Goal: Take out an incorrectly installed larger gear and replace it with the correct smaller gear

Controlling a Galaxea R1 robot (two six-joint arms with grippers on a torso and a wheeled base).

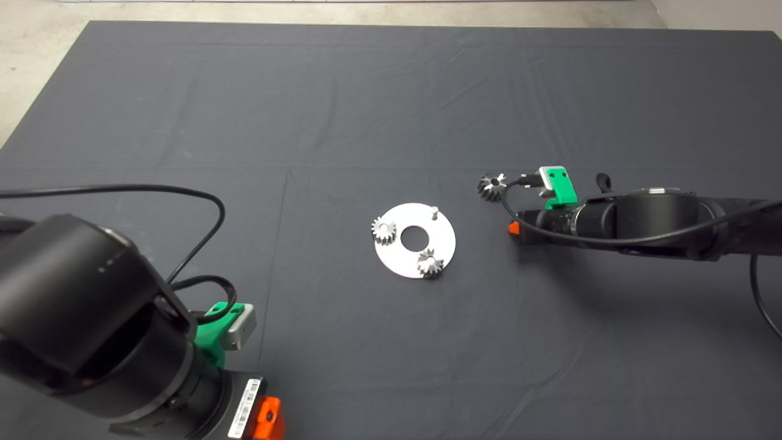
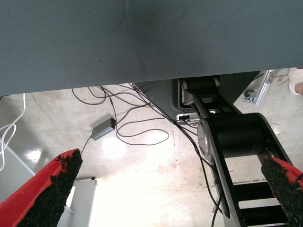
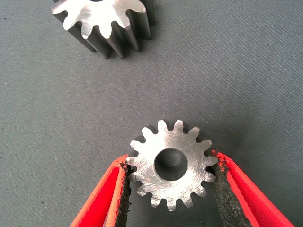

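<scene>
Smaller gear (image 3: 173,190): flat on the mat (image 1: 391,98), bore up, between the pads of the right gripper (image 3: 172,163). The fingers are narrow, one pad against the tooth tips on each side, and the gear does not look lifted yet. It is hidden under the gripper in the head view, near 3 o'clock of the white plate (image 1: 400,260). Larger gear (image 1: 492,185): already off the plate, loose on the mat just beyond the smaller gear, roughly 2 o'clock from the plate. Plate: bare peg (image 1: 434,211) at 1 o'clock of its centre hole, pale short-toothed gear (image 1: 383,230) at 9 o'clock, star-toothed gear (image 1: 431,264) at 5 o'clock. Judgement: the step in hand is pick-up of the smaller gear for the bare peg. The grip sits on tooth tips, so check that it is centred across the bore before lifting, or the gear may pivot or squirt out. Lift straight and keep the face level. Carry toward 9 o'clock, put the bore over the peg, then lower gently. A slight turn may be needed so its teeth clear the two neighbours. Left gripper (image 2: 170,160): parked at the mat's 7 o'clock edge, fingers wide, nothing held.
</scene>
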